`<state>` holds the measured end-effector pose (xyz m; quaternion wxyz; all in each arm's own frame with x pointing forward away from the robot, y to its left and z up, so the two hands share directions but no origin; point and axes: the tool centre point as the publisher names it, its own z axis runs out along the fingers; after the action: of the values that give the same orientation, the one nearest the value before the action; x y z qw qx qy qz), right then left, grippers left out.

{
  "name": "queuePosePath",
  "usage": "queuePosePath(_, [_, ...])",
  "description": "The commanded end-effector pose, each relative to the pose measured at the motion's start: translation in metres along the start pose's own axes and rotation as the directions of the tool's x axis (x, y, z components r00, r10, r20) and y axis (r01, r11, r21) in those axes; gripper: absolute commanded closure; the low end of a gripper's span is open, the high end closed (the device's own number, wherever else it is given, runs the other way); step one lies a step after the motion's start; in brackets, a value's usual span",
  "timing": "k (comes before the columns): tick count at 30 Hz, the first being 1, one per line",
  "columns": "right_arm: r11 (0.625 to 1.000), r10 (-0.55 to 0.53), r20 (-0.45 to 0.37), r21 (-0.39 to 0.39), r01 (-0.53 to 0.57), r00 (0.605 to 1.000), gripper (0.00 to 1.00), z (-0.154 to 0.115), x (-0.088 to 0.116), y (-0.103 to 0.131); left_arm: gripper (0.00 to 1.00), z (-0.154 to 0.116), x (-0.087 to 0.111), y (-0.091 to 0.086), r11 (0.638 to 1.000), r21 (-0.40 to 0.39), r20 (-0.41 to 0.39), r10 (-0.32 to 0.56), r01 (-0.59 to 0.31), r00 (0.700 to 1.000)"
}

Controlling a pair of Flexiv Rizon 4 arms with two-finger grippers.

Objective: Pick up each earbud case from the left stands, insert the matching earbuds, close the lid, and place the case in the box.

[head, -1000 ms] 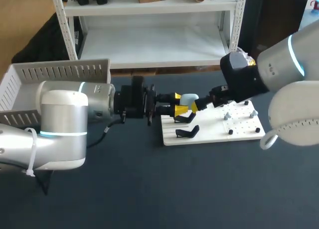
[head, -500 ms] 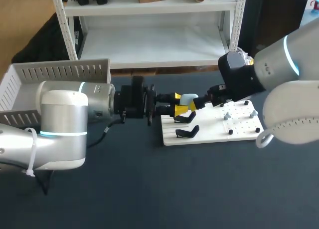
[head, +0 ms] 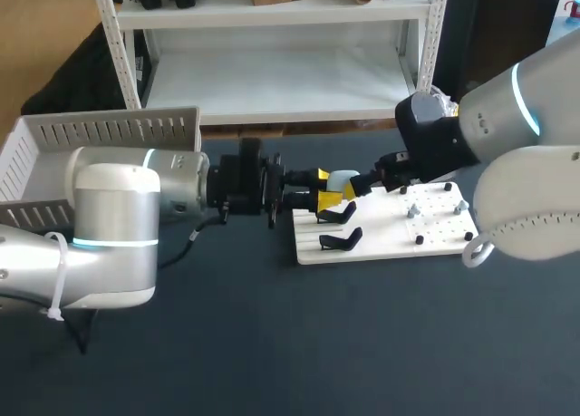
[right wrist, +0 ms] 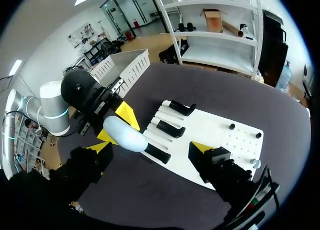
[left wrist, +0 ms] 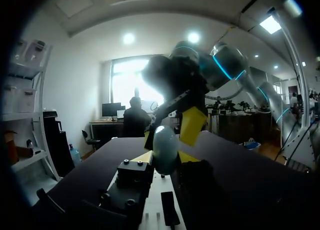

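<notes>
Pale blue and smooth, the earbud case (head: 344,178) hangs in the air over the left end of the white board (head: 390,239), above the black stands (head: 341,241), pinched from two sides between the yellow tips of the left hand (head: 324,188). Facing it from the other side, the right hand (right wrist: 150,147) is spread wide and grips nothing, with one yellow tip just beside the case and the other out over the board. Behind the left arm, the white slatted box (head: 109,130) sits at the far left of the dark worktop (head: 272,343), well apart from the case.
</notes>
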<state>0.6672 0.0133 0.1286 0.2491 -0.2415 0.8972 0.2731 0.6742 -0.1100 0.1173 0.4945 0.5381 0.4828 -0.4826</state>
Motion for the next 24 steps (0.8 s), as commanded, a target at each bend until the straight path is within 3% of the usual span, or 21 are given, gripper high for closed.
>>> queuePosePath(1, [1.000, 0.003, 0.000, 0.010, -0.003, 1.000, 0.00, 0.002, -0.002, 0.001, 1.00, 0.000, 0.001, 0.001, 1.000, 0.000, 0.004, 0.002, -0.002, 1.000])
queuePosePath(24, [0.999, -0.007, 0.047, 0.037, 0.005, 0.999, 0.00, -0.012, -0.019, 0.000, 1.00, 0.000, 0.001, 0.001, 1.000, 0.000, 0.004, 0.002, -0.002, 1.000])
